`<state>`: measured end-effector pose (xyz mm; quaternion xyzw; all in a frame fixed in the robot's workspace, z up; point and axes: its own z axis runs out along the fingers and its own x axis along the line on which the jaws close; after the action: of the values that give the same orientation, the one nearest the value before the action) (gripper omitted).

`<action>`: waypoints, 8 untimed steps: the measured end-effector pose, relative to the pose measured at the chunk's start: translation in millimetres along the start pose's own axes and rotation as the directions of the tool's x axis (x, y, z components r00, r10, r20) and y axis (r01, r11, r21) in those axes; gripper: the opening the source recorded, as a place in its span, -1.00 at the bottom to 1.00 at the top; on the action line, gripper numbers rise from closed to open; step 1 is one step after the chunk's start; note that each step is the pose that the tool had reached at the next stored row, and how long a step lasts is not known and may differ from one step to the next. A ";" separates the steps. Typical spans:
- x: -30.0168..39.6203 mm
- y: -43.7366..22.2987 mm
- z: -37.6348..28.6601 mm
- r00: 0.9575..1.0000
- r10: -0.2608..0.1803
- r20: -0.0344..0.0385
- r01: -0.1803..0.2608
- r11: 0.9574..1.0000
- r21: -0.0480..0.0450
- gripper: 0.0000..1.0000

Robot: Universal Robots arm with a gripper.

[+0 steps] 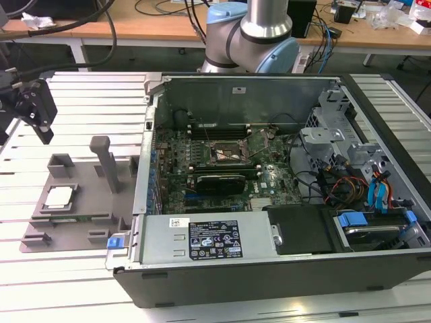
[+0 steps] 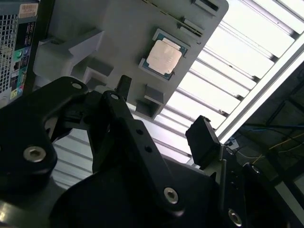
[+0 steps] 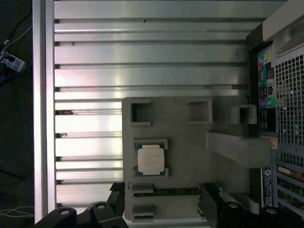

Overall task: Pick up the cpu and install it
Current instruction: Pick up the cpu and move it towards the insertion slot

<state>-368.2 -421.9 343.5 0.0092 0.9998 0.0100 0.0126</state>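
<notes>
Hanging over the slatted aluminium table (image 1: 67, 289), the black gripper (image 1: 35, 113) sits out at about 10 o'clock from the open computer case (image 1: 269, 282) in the exterior view, well above everything under it. Its claw is spread wide, and nothing lies between the fingers (image 3: 211, 202).

The cpu (image 1: 58, 196) lies flat, silver top up, in its square nest on the grey fixture plate (image 1: 87, 202). That puts it at 9 o'clock from the case and roughly 5 o'clock from the gripper. Both wrist views look down on it, untouched and apart from the claw.

A thin dark green memory stick (image 3: 173, 191) lies in a slot just beside the chip's nest. A grey post (image 1: 102, 161) stands upright on the plate at about 2 o'clock from the cpu. Inside the case, the motherboard's socket (image 1: 229, 153) sits off at 3 o'clock from that post, well apart from the chip.
</notes>
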 end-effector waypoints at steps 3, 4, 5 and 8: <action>0.1 -0.1 2.9 1.000 0.000 0.000 0.000 1.000 0.000 0.47; 0.1 -0.1 3.5 1.000 0.000 0.000 0.000 1.000 0.000 0.47; 0.1 -0.1 4.6 1.000 0.000 0.000 0.000 1.000 0.000 0.47; 0.2 -0.2 8.0 1.000 0.000 0.000 0.000 1.000 0.000 0.47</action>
<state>-368.2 -421.9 335.5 0.0091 0.9998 0.0100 0.0125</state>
